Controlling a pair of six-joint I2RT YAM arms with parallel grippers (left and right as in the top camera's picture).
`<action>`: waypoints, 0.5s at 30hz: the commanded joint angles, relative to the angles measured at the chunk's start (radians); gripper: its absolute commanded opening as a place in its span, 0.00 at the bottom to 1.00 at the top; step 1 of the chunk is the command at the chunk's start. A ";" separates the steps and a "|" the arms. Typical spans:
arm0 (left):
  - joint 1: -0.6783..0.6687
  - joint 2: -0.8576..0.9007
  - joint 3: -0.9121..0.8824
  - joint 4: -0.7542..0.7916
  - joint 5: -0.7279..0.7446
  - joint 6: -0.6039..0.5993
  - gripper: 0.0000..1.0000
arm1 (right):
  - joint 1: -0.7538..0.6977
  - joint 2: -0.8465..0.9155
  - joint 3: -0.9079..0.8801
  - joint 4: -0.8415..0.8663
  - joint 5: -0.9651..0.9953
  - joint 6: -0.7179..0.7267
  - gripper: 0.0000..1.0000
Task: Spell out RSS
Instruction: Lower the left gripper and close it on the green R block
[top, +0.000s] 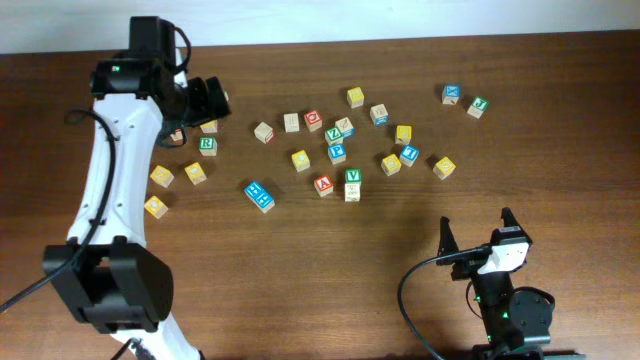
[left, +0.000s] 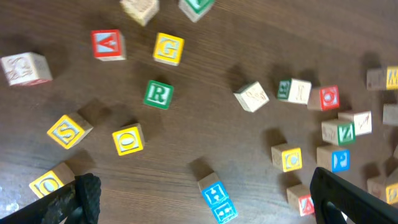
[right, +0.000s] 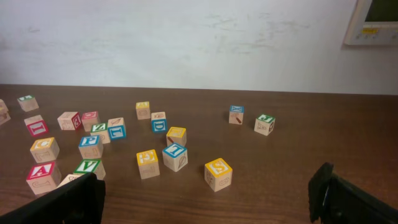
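A green R block (top: 207, 145) lies at the left of the table and shows in the left wrist view (left: 158, 94). A yellow S block (top: 161, 176) lies left of it (left: 65, 130). Another yellow S block (top: 444, 167) lies on the right and shows in the right wrist view (right: 219, 168). My left gripper (top: 210, 98) is open and empty above the left cluster (left: 204, 180). My right gripper (top: 478, 232) is open and empty near the front edge (right: 202, 190), apart from all blocks.
Several other letter blocks lie scattered across the middle and back of the table, among them a yellow O (left: 127, 139), a yellow G (left: 168, 48), a red A (left: 107, 45) and a blue double block (top: 260, 195). A wall stands behind the table (right: 186, 37).
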 joint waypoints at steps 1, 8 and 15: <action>-0.038 -0.022 -0.008 0.004 -0.007 0.084 0.99 | 0.005 -0.007 -0.005 -0.006 0.001 -0.006 0.98; -0.040 -0.008 -0.011 0.032 0.017 0.142 0.99 | 0.005 -0.007 -0.005 -0.006 0.001 -0.006 0.98; -0.040 0.125 -0.011 0.072 -0.051 0.163 0.99 | 0.005 -0.007 -0.005 -0.006 0.001 -0.006 0.98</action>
